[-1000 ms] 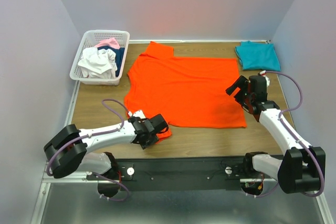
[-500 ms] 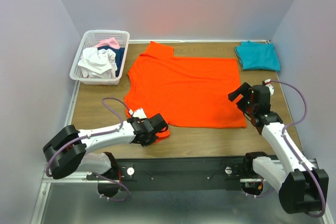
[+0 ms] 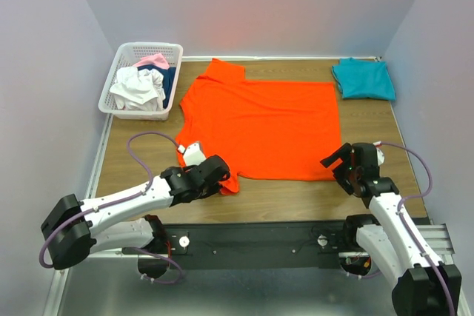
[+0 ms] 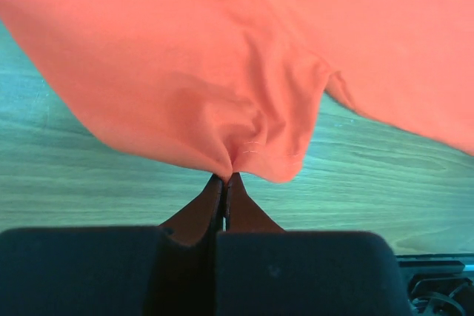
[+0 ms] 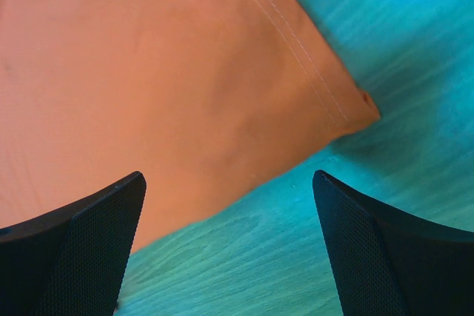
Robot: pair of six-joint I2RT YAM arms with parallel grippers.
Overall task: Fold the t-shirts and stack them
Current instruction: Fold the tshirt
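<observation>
While the orange-red t-shirt (image 3: 259, 120) lies spread flat over the middle of the wooden table (image 3: 296, 196), a white slatted basket (image 3: 148, 46) sits at the far left corner, just beside the shirt's left edge but apart from it. The basket holds a crumpled white shirt (image 3: 137, 92), a pink shirt (image 3: 154, 59) and a navy shirt (image 3: 167, 78). At the far right corner a teal t-shirt (image 3: 363, 79) lies folded into a neat rectangle, near the orange one's far right corner and not touching it. Nothing rests on top of the spread shirt, and no object lies between either arm and its near hem. The left claw (image 4: 224, 183) is at the near left corner of the orange-red t-shirt, its fingers pressed together and pinching a fold of the fabric, which bunches and puckers right at the tips. The right claw (image 5: 228, 179) stands spread wide over the near right corner, with the stitched hem corner and bare wood showing between its fingers; it holds nothing, and whether it touches the cloth cannot be told.
</observation>
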